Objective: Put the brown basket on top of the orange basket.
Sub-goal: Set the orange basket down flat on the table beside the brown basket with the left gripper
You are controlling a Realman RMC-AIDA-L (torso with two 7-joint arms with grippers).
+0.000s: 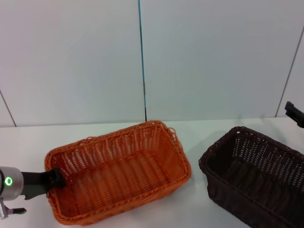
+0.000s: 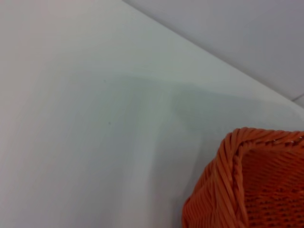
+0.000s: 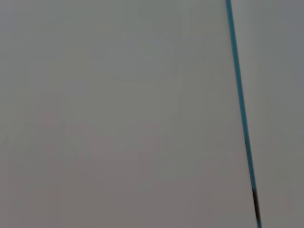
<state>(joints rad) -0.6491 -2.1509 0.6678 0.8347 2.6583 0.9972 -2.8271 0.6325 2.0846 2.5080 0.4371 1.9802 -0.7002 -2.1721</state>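
The orange basket [image 1: 118,175] stands open side up on the white table [image 1: 199,135], left of centre. To its right, with a gap of bare table between them, the brown basket [image 1: 251,175] sits upright and runs off the lower right edge of the head view. My left gripper [image 1: 53,179] is low at the orange basket's left end, with a dark finger against the braided rim. One corner of the orange basket [image 2: 256,185] shows in the left wrist view. My right gripper [image 1: 294,113] shows only as a dark tip at the far right, above and behind the brown basket.
A pale wall with a thin blue seam [image 1: 141,57] rises right behind the table. The right wrist view shows only that wall and the seam [image 3: 240,104]. Bare table [image 2: 95,142] lies beyond the orange basket's corner.
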